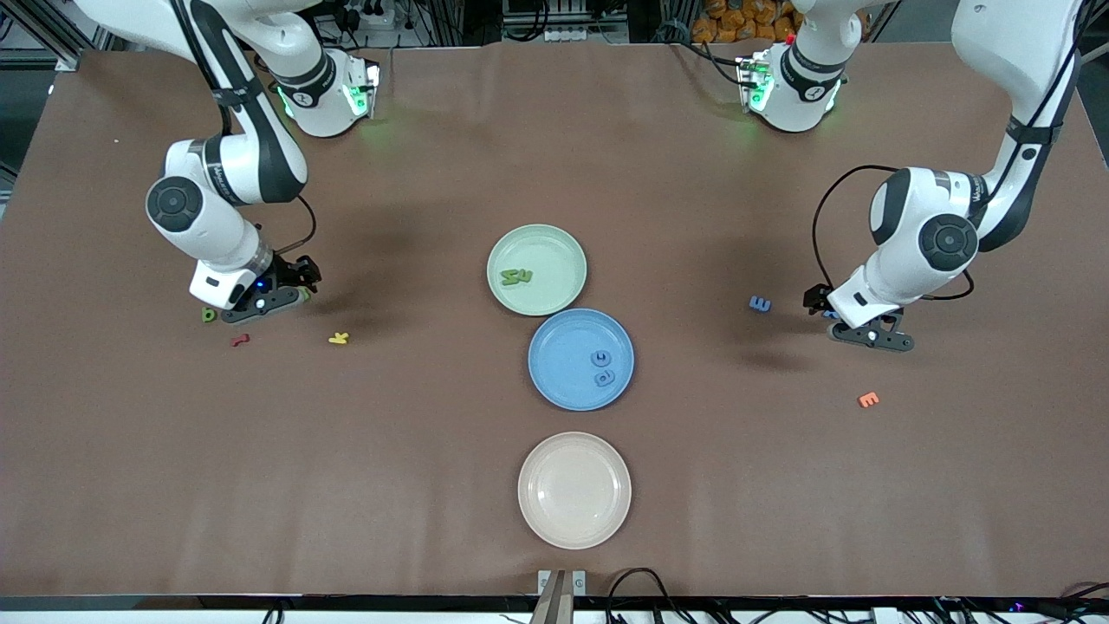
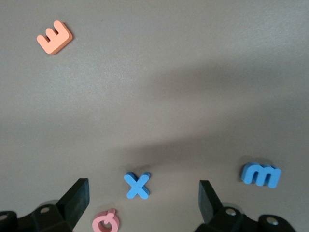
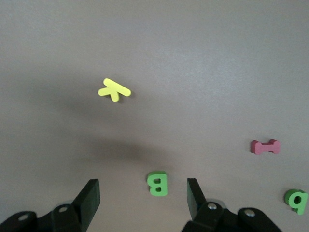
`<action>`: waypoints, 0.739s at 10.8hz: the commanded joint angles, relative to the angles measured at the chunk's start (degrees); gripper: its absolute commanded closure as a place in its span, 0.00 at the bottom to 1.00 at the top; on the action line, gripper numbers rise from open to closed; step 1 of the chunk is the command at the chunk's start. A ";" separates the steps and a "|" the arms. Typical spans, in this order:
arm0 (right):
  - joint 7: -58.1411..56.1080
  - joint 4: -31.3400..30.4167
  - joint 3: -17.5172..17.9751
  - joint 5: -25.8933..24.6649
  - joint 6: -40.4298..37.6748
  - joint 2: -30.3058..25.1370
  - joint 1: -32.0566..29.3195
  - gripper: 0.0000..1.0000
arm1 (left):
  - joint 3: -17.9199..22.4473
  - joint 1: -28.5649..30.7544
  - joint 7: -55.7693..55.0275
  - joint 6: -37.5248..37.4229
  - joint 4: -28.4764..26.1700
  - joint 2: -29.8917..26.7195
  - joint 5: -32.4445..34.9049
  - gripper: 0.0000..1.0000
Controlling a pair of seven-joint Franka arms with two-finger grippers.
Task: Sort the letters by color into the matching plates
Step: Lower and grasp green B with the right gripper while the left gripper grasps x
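— Where do we stand on the right gripper (image 3: 143, 198)?

— Jaws apart, empty, over the green B (image 3: 158, 183).

— And our left gripper (image 2: 144, 195)?

— Fully spread, empty, over the blue X (image 2: 137, 185). We count two letters each in the mint plate (image 1: 563, 251) and blue plate (image 1: 559, 342).

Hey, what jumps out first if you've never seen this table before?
Three round plates line the middle of the brown table: pale mint green plate, medium blue plate, cream-white plate nearest the camera. At either end, the open left gripper hangs over a blue X letter, the open right gripper over a green B letter.
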 commanded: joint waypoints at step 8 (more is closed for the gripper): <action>-6.61 -3.07 0.16 -0.39 8.30 5.81 -4.03 0.26 | -0.41 6.16 0.94 16.60 -9.00 4.45 8.41 0.00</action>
